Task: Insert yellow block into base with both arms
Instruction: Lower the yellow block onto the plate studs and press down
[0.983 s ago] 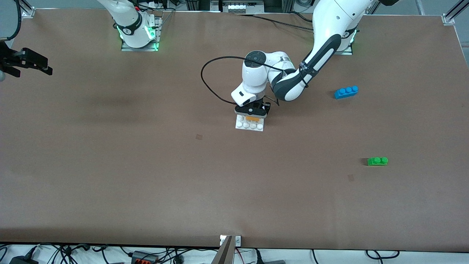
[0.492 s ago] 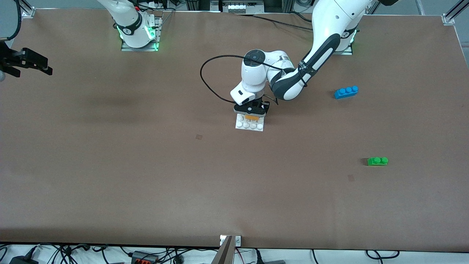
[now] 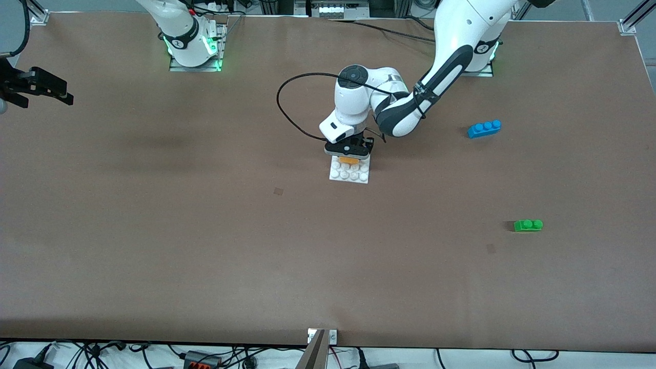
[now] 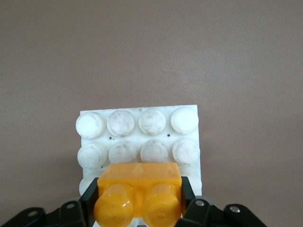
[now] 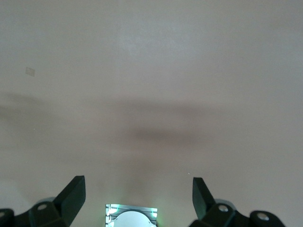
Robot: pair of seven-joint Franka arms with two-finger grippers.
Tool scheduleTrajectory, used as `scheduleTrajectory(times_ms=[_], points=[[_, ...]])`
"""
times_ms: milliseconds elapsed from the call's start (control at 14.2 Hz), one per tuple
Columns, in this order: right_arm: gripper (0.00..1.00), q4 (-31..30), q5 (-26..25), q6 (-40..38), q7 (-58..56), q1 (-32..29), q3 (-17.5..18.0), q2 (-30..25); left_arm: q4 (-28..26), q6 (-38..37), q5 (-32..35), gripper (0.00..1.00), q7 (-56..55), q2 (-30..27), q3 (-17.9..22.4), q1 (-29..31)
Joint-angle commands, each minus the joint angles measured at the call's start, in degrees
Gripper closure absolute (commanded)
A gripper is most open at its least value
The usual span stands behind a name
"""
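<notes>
The yellow block [image 3: 350, 160] sits between the fingers of my left gripper [image 3: 349, 152], which is shut on it over the white base [image 3: 349, 176] at the middle of the table. In the left wrist view the block [image 4: 138, 187] has its two studs facing the camera, and a black finger [image 4: 90, 197] presses each side of it. It covers part of the base [image 4: 195, 142], of which two full rows of studs show. My right gripper [image 3: 61, 95] waits open and empty above the right arm's end of the table, and it also shows open in the right wrist view [image 5: 138, 185].
A blue brick [image 3: 484, 128] and a green brick [image 3: 528, 225] lie toward the left arm's end of the table, the green one nearer the front camera. A black cable [image 3: 287, 110] loops beside the left wrist.
My left gripper and the yellow block in it have shifted a little toward the robots' side of the base, uncovering another row of studs. The right arm has not moved.
</notes>
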Motion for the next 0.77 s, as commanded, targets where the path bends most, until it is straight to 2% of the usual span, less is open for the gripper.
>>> scheduleTrajectory(times_ms=[0, 702], points=[[0.0, -0.11, -0.49, -0.36, 0.63, -0.31, 0.28, -0.18, -1.66, 0.46, 1.76, 0.46, -1.44, -0.67, -0.33, 1.19], [0.0, -0.11, -0.49, -0.36, 0.63, -0.4, 0.28, -0.09, -1.66, 1.61, 1.68, 0.46, -1.27, 0.64, -0.33, 2.5]])
